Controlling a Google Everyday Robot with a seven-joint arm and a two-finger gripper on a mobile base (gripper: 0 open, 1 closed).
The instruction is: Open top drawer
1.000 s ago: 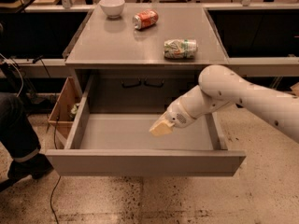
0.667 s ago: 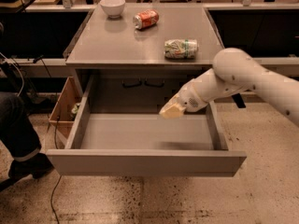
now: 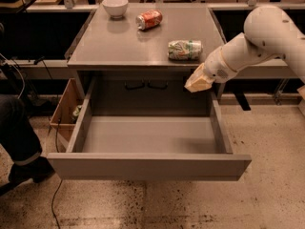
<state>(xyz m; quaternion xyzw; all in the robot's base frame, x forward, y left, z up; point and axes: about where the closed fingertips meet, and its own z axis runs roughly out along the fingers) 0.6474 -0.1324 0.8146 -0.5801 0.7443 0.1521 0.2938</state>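
Observation:
The top drawer [image 3: 147,166] is a wide matte-grey box with a flat handle-less front. It stands pulled far out of the cabinet toward the camera, and its inside looks empty. My gripper [image 3: 199,81] has pale yellowish fingertips and hangs above the drawer's back right corner, just under the table top's right edge. It touches nothing. The white arm [image 3: 259,37] reaches in from the right.
On the grey table top [image 3: 124,42] are a white bowl [image 3: 115,6], a red can [image 3: 149,19] on its side and a green-white can [image 3: 185,49] on its side near the right edge. A cardboard box [image 3: 66,109] stands at the left. A person's dark leg [image 3: 19,137] is at far left.
My gripper has risen up and to the right, out of the drawer's interior to just under the table's right edge. The drawer stays pulled out.

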